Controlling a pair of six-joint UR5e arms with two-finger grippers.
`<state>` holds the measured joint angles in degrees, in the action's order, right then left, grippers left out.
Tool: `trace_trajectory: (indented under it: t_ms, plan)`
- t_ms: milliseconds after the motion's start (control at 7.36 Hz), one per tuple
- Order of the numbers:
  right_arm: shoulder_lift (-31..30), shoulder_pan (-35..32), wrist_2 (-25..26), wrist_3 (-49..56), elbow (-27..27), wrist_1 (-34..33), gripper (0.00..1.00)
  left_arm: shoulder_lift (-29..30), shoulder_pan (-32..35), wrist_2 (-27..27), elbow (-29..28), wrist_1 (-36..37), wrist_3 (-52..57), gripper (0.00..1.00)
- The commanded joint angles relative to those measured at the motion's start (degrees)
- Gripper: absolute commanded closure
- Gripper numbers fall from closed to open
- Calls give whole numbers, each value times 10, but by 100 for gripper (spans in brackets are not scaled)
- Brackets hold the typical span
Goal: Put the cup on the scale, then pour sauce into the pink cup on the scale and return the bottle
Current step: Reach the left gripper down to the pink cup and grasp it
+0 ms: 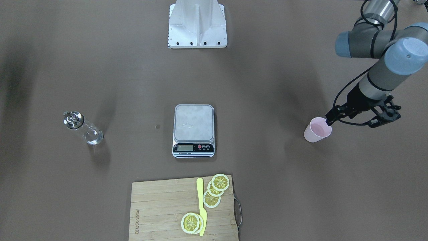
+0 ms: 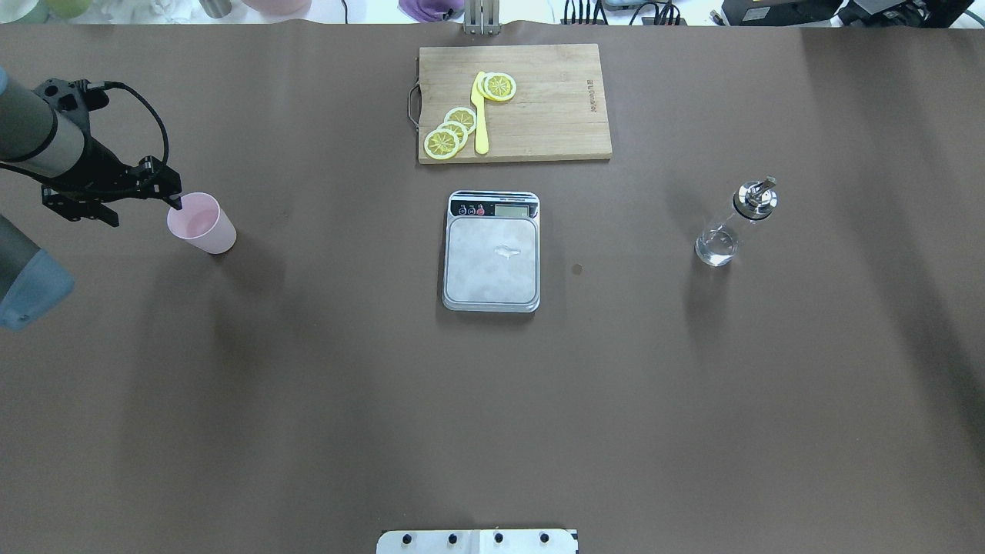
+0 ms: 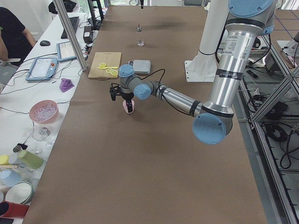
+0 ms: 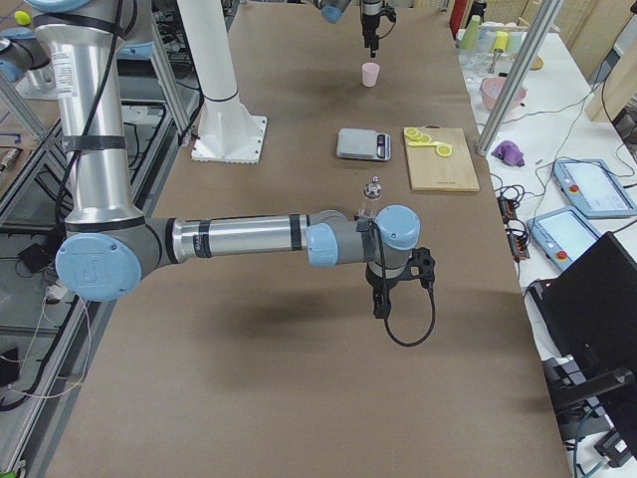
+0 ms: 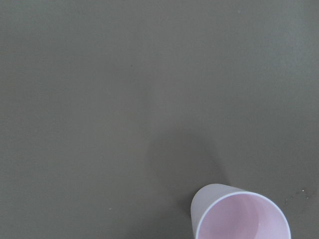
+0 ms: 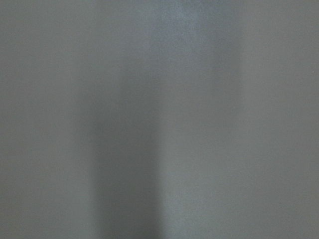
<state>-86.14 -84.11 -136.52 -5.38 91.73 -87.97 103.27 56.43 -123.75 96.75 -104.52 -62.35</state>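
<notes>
Brown cloth covers a long table (image 2: 308, 400). At its left end the left gripper (image 2: 175, 201) hangs with its tip at the rim of the cup (image 2: 204, 227), which stands upright on the cloth; the fingers are parted wide. The right gripper (image 4: 380, 304) points down over the right end; how far its fingers are parted cannot be told. The scale (image 2: 491, 258) lies mid-table, well apart from the cup. The bottle (image 2: 727, 231) stands to the right, with sauce (image 2: 716, 248) low inside. Beyond the scale, a board (image 2: 554, 100) holds lemon slices (image 2: 450, 132) and a yellow knife (image 2: 481, 123).
</notes>
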Motion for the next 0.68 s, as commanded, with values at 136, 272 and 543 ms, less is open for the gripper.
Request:
trace_trajectory:
  t_ms: [136,272,543]
  plan:
    - [0,0,0,0,-1,0,0,15,-17,1,-17,-1,-1,15]
    - [0,0,0,0,-2,0,0,16,-19,1,-21,-1,-1,23]
    - [1,0,0,-1,-2,0,0,18,-20,1,-30,-8,0,36]
